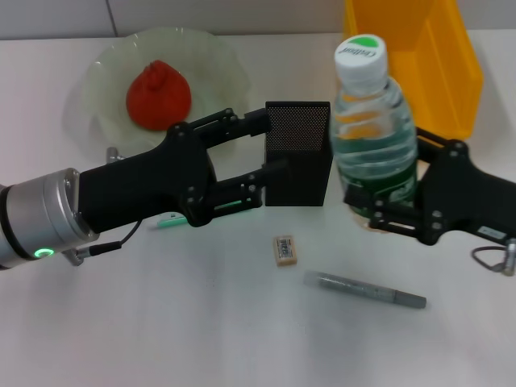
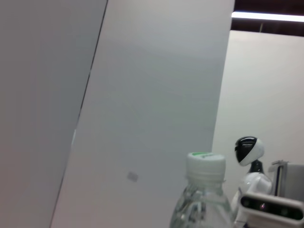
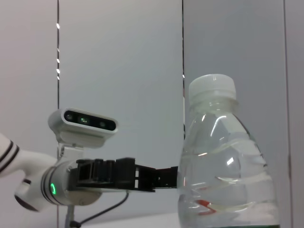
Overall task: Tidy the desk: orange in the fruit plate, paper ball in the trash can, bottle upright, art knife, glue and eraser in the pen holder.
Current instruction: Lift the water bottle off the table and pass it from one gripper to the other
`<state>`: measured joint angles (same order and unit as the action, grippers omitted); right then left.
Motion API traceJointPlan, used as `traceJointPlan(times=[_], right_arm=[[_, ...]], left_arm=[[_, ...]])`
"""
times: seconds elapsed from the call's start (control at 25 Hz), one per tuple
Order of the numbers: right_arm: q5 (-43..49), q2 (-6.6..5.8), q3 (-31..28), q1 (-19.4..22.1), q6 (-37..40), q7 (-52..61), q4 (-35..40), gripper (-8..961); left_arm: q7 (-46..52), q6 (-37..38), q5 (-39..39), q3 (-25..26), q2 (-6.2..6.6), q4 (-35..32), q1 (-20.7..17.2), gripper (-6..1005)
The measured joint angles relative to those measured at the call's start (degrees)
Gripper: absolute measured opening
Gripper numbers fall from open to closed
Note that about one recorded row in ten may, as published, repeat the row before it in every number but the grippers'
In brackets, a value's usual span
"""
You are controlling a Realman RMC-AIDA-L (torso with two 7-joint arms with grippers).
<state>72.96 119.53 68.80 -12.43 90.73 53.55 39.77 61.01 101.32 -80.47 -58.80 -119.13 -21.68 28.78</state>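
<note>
On the desk, orange (image 1: 158, 95) sits plated; bottle (image 1: 373, 129) upright, clamped by my right gripper (image 1: 379, 211). Left gripper (image 1: 262, 165) spread beside pen holder (image 1: 297, 153). I judge eraser (image 1: 285, 249), knife (image 1: 364, 289) remain.

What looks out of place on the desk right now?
The eraser and the art knife lie loose on the table in front of the pen holder, not inside it. A small green item sits half hidden under the left pincer.
</note>
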Motion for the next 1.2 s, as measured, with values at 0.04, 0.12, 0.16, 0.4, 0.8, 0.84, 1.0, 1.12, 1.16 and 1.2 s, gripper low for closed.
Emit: traceJointPlan(times=[0.04,0.12,0.16,0.4,0.8,0.84,1.0,1.12,1.16,1.2], right_arm=[[0.0,0.0,0.0,0.0,0.0,0.0,0.0,764],[-0.5,0.08,0.1,-2.4,0.5,-3.1,-5.3,764],[-0.5,0.12,0.2,-3.5,0.5,-4.4,-7.4,764],[-0.4,0.18,0.5,-8.4,0.7,-8.8,-16.4,764],[-0.5,0.29,4.1,-10.8,0.2,-9.3,-18.2,765],[-0.5,0.29,4.1,-10.8,0.2,-9.3,-18.2,765],[-0.6,0.35,4.5,-11.9,0.1,-9.3,-19.0,766],[-0.6,0.35,4.7,-12.1,0.1,-9.3,-19.2,766],[-0.6,0.35,4.7,-12.2,0.1,-9.3,-19.2,765],[-0.6,0.35,4.8,-12.2,0.1,-9.3,-19.3,765]], left_arm=[[0.0,0.0,0.0,0.0,0.0,0.0,0.0,722],[0.4,0.9,0.3,0.0,-0.06,1.2,0.9,722],[0.5,1.0,0.5,0.0,-0.06,1.7,1.2,721],[0.6,1.1,0.8,0.0,-0.05,2.9,1.9,721],[0.6,1.1,0.9,-0.6,-0.05,4.6,3.2,721],[0.6,1.1,0.9,-0.6,-0.05,4.9,3.4,721],[0.6,1.0,0.9,-0.7,-0.05,5.0,3.4,721],[0.5,0.9,0.9,-0.7,-0.05,5.2,3.5,721],[0.4,0.8,0.9,-0.7,-0.05,5.2,3.5,721],[0.3,0.7,0.9,-0.7,-0.05,5.3,3.6,721]])
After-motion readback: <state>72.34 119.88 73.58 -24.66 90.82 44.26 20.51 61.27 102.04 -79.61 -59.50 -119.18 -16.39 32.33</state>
